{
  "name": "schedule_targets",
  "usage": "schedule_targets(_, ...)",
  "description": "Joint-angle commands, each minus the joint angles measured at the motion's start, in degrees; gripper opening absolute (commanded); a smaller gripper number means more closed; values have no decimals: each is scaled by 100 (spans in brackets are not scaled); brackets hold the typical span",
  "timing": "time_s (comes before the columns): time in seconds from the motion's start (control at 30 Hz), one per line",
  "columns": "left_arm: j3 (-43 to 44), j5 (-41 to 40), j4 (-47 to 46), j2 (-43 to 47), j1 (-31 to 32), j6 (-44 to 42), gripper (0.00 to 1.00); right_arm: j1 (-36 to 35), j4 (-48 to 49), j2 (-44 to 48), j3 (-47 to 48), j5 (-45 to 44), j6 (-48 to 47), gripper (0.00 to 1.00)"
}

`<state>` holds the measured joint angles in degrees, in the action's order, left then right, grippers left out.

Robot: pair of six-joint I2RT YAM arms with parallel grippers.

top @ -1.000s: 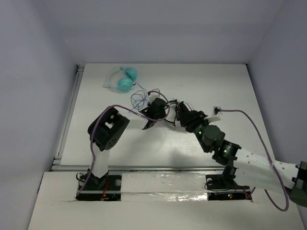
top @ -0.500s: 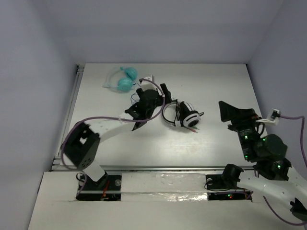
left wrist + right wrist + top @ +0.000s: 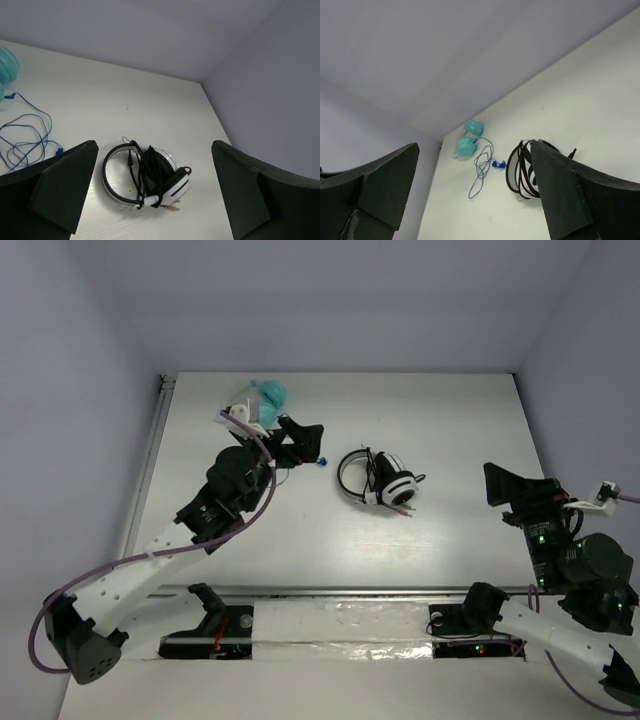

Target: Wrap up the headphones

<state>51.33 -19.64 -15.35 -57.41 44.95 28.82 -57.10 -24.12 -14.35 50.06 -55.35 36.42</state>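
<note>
The headphones (image 3: 380,478) lie by themselves mid-table: white earcups, black pads and headband, the thin black cable wound round them and a red-tipped plug poking out. They also show in the left wrist view (image 3: 150,175) and, partly behind a finger, in the right wrist view (image 3: 520,170). My left gripper (image 3: 295,443) (image 3: 155,145) hangs open to their left, apart from them. Far right, near the table's side, my right gripper (image 3: 515,490) (image 3: 474,146) is open and holds nothing.
Teal headphones (image 3: 265,395) (image 3: 467,145) sit at the back left, close to the left gripper. A loose blue earbud wire (image 3: 25,140) (image 3: 482,167) lies between them and the wrapped set. Walls enclose the table on three sides.
Both grippers have opened and let go of the headphones. The left arm swung back to the left, the right arm withdrew to the right. The headphones stay wrapped on the table.
</note>
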Motion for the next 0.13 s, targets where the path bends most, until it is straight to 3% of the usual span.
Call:
schedule_targets(0.0,-149,197,533,519,31,-201,99,-55,-313,81,30,-2,75,100)
schedule_targets(0.1,-159,118,814,669,31,-210,99,-55,-260,55,12,112,84,100)
